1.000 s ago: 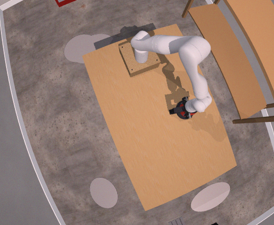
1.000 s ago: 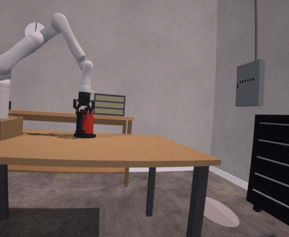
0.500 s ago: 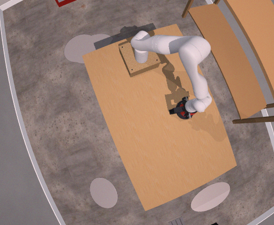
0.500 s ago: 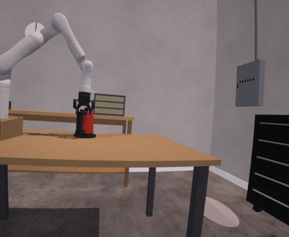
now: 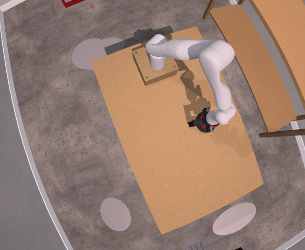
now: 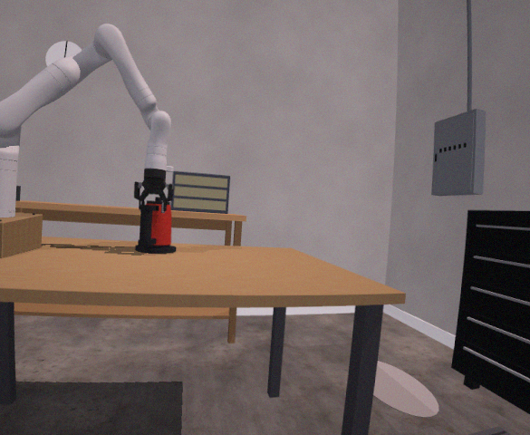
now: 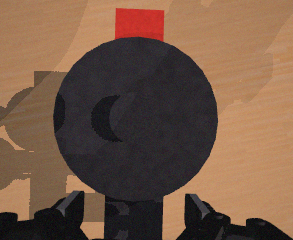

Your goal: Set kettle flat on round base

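The red kettle (image 6: 156,227) with a black lid and black handle stands upright on its black round base (image 6: 156,248) on the table. In the overhead view the kettle (image 5: 203,124) is partly hidden under my wrist. In the wrist view I see its dark lid (image 7: 136,117) from above, the red spout (image 7: 139,24) at the top and the handle bar (image 7: 133,220) at the bottom; the base is hidden under it. My gripper (image 7: 134,206) (image 6: 152,198) is open, one finger on each side of the handle bar and apart from it. It stands just above the kettle's top.
The arm's wooden mounting block (image 6: 4,234) stands at the table's left end. A wooden bench (image 6: 129,215) with a framed panel (image 6: 200,191) stands behind the table. A black drawer cabinet (image 6: 508,304) is at the right wall.
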`<state>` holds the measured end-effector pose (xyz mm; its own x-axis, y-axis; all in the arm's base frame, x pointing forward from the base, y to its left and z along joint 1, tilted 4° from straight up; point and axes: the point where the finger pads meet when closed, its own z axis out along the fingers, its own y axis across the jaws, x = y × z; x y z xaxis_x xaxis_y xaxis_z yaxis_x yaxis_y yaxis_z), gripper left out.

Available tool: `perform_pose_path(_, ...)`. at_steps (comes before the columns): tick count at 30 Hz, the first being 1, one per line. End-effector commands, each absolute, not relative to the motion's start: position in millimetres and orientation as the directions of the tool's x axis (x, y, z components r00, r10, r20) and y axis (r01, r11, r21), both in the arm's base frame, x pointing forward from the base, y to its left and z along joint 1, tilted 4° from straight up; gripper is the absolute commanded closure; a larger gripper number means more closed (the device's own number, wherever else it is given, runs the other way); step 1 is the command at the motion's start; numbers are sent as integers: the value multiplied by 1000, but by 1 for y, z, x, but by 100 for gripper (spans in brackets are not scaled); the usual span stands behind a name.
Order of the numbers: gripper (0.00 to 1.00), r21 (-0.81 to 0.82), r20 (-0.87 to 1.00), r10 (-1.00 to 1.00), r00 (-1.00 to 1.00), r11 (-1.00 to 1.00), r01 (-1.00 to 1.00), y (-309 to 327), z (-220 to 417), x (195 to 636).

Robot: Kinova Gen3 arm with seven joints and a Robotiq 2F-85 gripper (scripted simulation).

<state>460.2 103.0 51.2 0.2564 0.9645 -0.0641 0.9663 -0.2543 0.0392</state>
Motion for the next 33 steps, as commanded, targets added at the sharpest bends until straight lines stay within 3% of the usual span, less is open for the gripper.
perform_pose_path(1,20,41,-63,965,256,-254,966,103,52,461)
perform_pose_path(12,20,41,-63,965,256,-254,966,105,71,460)
perform_pose_path(33,20,41,-63,965,256,-254,966,113,186,458)
